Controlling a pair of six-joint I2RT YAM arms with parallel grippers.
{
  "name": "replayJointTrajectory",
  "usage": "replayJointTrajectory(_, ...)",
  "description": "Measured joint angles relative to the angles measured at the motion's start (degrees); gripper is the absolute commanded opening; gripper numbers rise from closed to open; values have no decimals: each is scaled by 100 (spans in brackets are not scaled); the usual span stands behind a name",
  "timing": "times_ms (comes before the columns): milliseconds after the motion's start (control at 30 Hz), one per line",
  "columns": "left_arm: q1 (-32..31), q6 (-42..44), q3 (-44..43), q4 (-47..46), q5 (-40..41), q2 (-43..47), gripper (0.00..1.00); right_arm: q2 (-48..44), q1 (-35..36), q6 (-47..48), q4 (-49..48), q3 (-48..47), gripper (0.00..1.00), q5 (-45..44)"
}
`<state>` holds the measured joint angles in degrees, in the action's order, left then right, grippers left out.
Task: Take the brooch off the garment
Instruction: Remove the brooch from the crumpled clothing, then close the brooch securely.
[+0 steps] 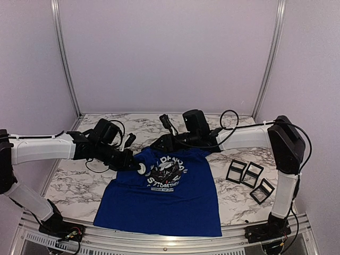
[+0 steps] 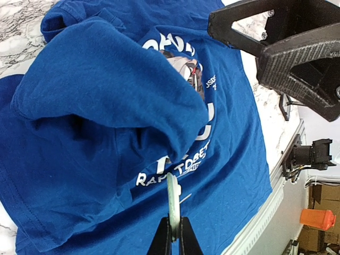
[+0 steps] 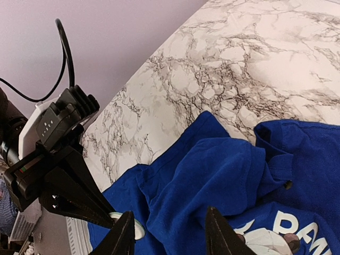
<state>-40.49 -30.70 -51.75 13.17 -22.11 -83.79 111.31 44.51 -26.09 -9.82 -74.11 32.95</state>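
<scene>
Left pincer [image 2: 174,227] is pinching a thin white round brooch [image 2: 172,194] by its edge, with the jaws closed tight on it. The left arm [image 1: 40,149] is reaching in level from the left side, its wrist pointing at the upper left of the blue shirt [image 1: 164,204]. The brooch is held just left of the white lettering on the chest. Whether its pin is caught in the cloth cannot be told.

The right pincer [image 3: 169,212] is standing part open, nothing between its fingers, hovering just above a bunched fold near the collar. The right arm [image 1: 287,146] is rising at the right edge and bending left across the table [image 1: 69,186] toward the shirt's top.

The shirt is lying print-up on the marble table. Its lower half is lying flat, and its upper left shoulder is folding over part of the print.

Three black square frames [image 1: 252,174] are lying on the table to the right of the shirt, well apart from both pincers. They are empty.
</scene>
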Motion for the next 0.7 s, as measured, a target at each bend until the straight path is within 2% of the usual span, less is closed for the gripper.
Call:
replayJointTrajectory(133,0,-136,-13,-50,-57,162,0,-107,0,26,-4,0,48,-37)
replayJointTrajectory(267,4,-334,-55,-240,0,330,0,-181,-11,2,-70,0,56,-33)
replayJointTrajectory(500,42,-800,-46,-1257,374,772,0,-472,-125,-350,-752,313,73,240)
replayJointTrajectory(700,44,-1051,103,-2188,654,927,0,-575,-173,-933,-1764,614,74,570)
